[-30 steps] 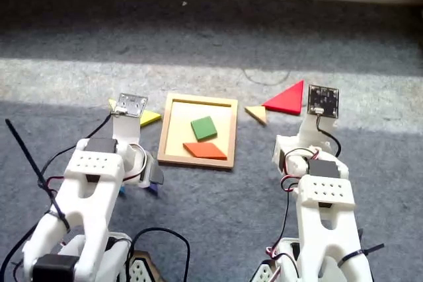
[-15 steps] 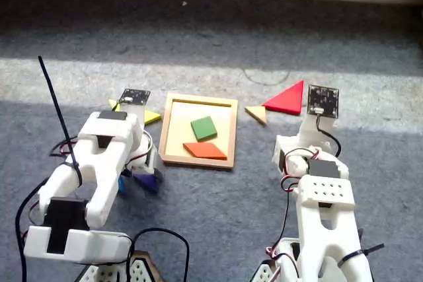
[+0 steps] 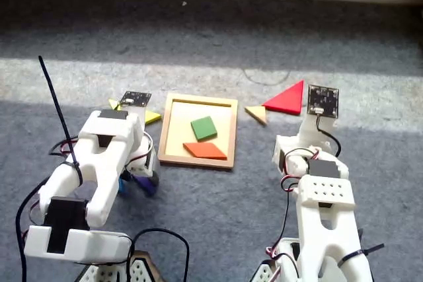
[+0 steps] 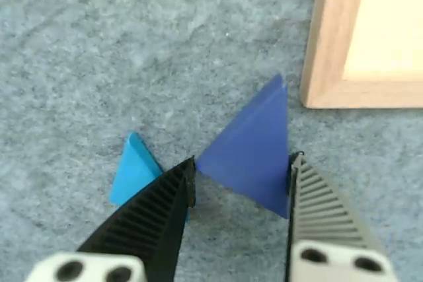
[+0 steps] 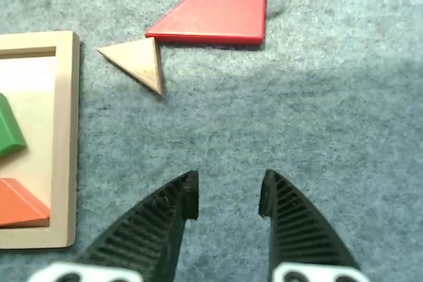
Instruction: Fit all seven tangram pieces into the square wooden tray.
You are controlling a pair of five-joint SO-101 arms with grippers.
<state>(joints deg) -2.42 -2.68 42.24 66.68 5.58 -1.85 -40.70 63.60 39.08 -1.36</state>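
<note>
The square wooden tray (image 3: 198, 100) holds a green square (image 3: 203, 127) and an orange parallelogram (image 3: 205, 150). My left gripper (image 4: 241, 166) is by the tray's near left corner (image 4: 330, 90), shut on a dark blue triangle (image 4: 254, 150); both fingertips touch its sides. A light blue piece (image 4: 135, 170) lies on the carpet beside the black finger. A yellow triangle (image 3: 151, 117) lies left of the tray. A small tan triangle (image 5: 135, 61) and a large red triangle (image 5: 218, 8) lie right of it. My right gripper (image 5: 228, 193) stands open over bare carpet, short of both.
Everything rests on grey carpet (image 3: 218, 51), with a band of sunlight across the middle. A thin black cable (image 3: 56, 110) sticks up from the left arm. A pale wall edge runs along the far side.
The left arm has swung forward and come down over the dark blue triangle, its fingers now against the piece. The right arm has kept still.
</note>
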